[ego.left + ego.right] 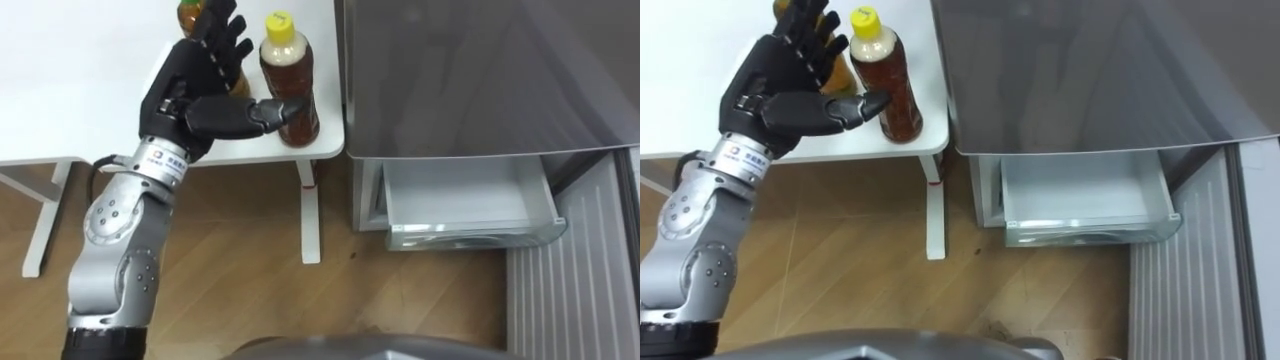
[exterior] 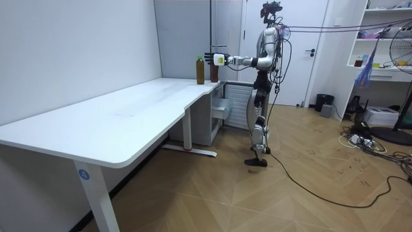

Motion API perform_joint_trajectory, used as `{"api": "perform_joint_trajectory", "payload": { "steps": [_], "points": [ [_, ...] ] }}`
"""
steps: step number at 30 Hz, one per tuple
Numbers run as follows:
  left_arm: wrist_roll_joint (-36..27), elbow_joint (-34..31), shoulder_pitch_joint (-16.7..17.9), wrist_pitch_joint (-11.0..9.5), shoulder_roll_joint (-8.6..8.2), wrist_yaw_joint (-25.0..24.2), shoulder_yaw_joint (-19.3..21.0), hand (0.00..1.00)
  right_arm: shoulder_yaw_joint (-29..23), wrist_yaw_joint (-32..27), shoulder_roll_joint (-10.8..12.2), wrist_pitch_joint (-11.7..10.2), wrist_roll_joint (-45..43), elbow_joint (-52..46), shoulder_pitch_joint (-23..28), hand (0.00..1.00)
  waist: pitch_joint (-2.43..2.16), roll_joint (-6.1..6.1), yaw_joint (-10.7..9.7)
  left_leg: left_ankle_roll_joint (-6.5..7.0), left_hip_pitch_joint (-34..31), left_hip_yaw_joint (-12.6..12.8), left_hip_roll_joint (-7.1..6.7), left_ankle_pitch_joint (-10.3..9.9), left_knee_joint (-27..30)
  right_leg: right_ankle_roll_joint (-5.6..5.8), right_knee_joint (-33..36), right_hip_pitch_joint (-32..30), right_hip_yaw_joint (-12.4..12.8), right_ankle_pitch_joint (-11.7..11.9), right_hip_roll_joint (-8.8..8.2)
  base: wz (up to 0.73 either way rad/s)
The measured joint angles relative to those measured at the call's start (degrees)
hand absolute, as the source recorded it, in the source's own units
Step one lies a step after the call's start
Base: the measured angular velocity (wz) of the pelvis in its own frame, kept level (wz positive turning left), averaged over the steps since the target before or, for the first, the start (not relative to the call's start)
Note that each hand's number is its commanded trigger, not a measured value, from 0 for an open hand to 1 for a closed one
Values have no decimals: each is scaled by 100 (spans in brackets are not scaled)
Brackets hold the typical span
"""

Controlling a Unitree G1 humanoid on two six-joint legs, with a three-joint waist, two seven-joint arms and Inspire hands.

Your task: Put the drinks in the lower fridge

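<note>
A tea bottle with a yellow cap (image 1: 290, 85) stands upright at the right corner of the white table (image 1: 80, 90). My left hand (image 1: 195, 85) is raised just left of it, open, fingers straight and spread, with the thumb tip in front of the bottle. Behind the fingers a second bottle (image 1: 190, 15) stands on the table, mostly hidden. The same hand (image 1: 780, 90) and yellow-capped bottle (image 1: 885, 85) show in the right eye view. In the room view I stand at the table's far end with the left hand (image 2: 211, 59) stretched out between the two bottles (image 2: 200, 69).
The grey fridge (image 1: 480, 70) stands right of the table. Its lower drawer (image 1: 470, 205) is pulled out over the wooden floor, white inside, with nothing in it. A table leg (image 1: 310, 215) stands between table and fridge.
</note>
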Motion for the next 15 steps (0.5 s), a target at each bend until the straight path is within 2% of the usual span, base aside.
{"api": "perform_joint_trajectory", "payload": {
  "steps": [10,15],
  "points": [
    [-35,183,-35,-2,-3,220,-87,0,20,-22,39,-3,8,9,21,0,1,-6,-26,0,16,6,-3,1,15,-1,-3,32,-3,1,-2,0],
    [-49,253,-36,-2,1,217,-105,0,10,-22,45,-3,4,-56,57,0,-2,-19,-118,0,61,66,6,1,3,-1,0,33,30,1,-3,-4]
  ]
}}
